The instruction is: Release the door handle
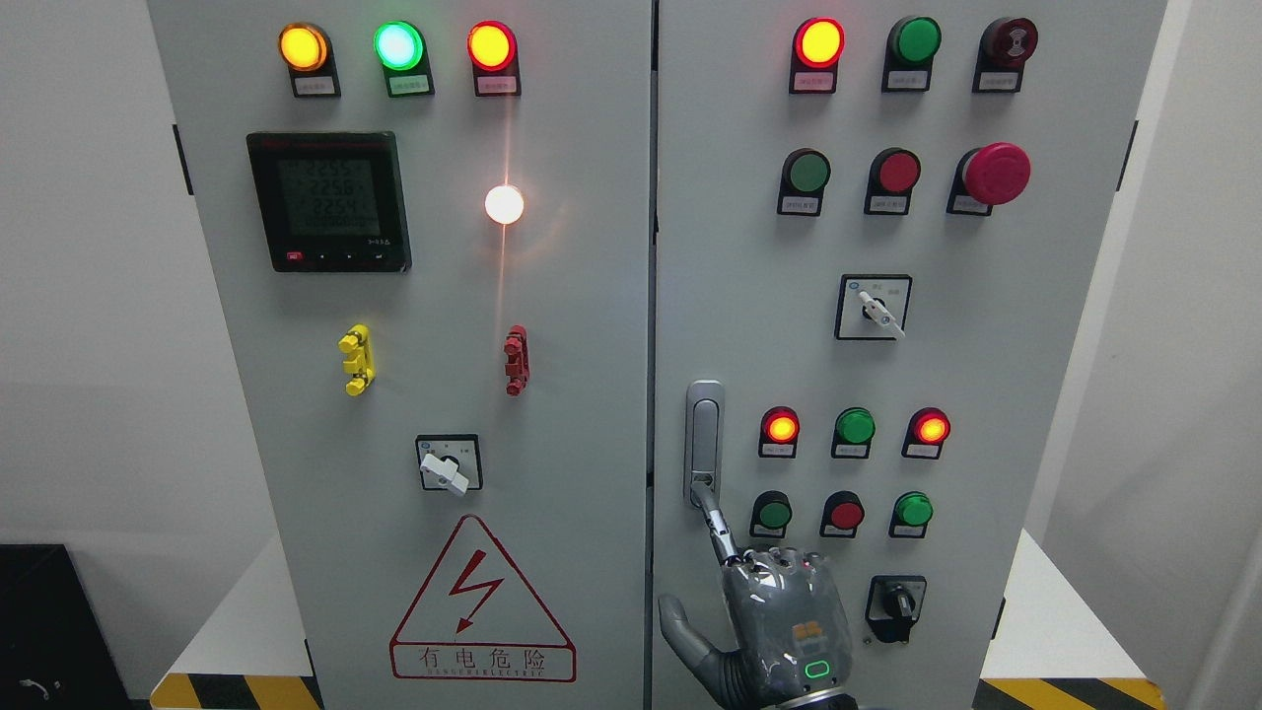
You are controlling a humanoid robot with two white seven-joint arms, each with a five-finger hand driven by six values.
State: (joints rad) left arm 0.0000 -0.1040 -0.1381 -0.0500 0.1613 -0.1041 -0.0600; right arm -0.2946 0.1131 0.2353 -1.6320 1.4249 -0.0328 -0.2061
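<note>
The right hand [779,616] rises at the bottom edge, index finger [715,523] extended, its tip touching the lower end of the door handle [704,444], other fingers curled, gripping nothing. Retreating sideways could snag the fingertip and tug the handle outward.

Industrial electrical room or test lab. Indicated by a grey two-door control cabinet [651,355] bearing indicator lamps [398,45], a digital meter [328,201] upper left, a red emergency-stop button [996,173] upper right, rotary switches [873,307] and a high-voltage warning triangle [481,602] low on the left door. Yellow-black hazard striping [237,690] at the cabinet base; plain white walls [89,296] either side.
</note>
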